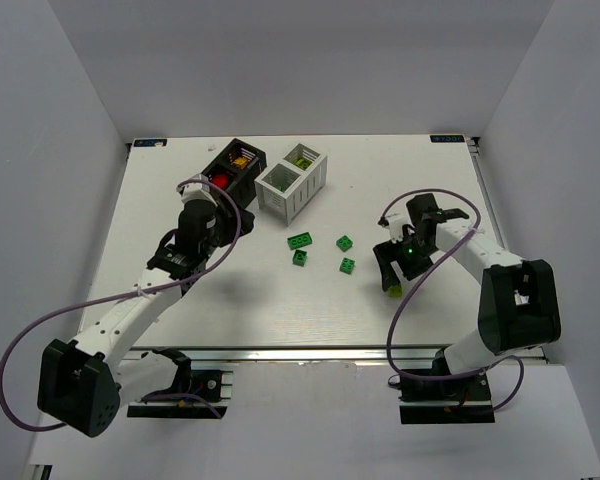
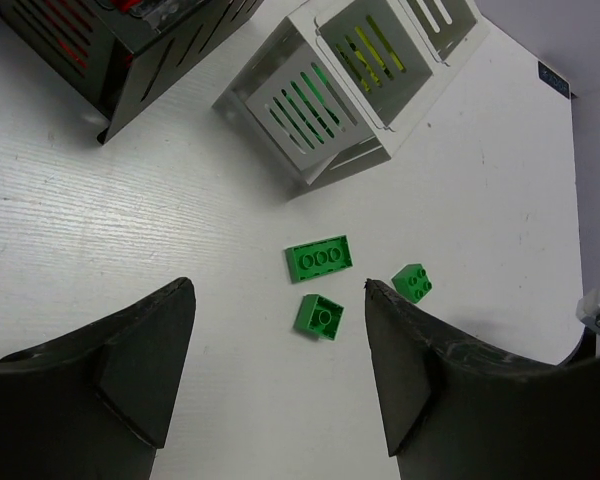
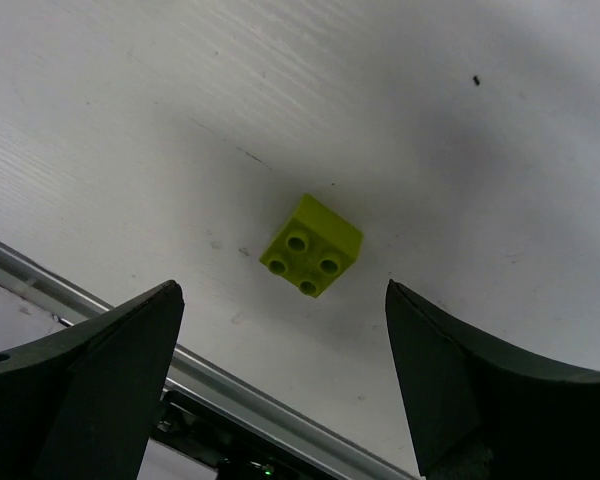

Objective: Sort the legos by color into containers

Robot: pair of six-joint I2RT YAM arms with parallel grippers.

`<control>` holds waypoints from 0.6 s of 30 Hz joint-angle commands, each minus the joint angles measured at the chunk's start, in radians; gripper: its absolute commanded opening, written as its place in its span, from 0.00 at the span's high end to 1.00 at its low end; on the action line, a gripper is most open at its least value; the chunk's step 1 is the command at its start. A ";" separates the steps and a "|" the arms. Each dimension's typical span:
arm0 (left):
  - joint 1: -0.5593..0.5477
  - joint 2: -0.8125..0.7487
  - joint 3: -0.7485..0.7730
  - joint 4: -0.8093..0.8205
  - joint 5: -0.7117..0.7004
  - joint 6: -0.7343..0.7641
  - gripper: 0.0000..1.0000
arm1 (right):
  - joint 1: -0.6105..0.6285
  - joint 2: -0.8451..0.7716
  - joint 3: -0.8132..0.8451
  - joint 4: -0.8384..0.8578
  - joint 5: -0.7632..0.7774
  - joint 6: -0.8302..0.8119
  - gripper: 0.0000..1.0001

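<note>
Two slatted containers, one black rack [image 1: 250,175], one white rack [image 1: 302,198], two square compartments in each, four green legos [image 1: 300,239] [image 1: 300,258] [image 1: 346,243] [image 1: 348,264] loose on the table [image 1: 230,300], one yellow-green lego [image 3: 311,247] loose, bricks inside the compartments too hidden to count, two robot arms [image 1: 140,310] [image 1: 520,300].

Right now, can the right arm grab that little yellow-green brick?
Probably yes. The right gripper hangs open above the yellow-green brick. In the wrist view the brick lies alone on the table, between the two fingers, and nothing near it blocks the way.
</note>
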 commanded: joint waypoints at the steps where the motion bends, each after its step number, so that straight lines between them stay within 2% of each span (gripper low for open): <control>1: 0.001 -0.038 -0.018 0.027 -0.025 -0.033 0.22 | 0.005 0.010 -0.021 -0.014 -0.001 0.109 0.14; 13: 0.001 -0.067 -0.056 0.048 -0.036 -0.057 0.21 | 0.007 0.079 -0.037 0.055 -0.033 0.212 0.27; 18: 0.001 -0.074 -0.058 0.051 -0.039 -0.057 0.21 | 0.007 0.102 -0.043 0.083 0.025 0.238 0.29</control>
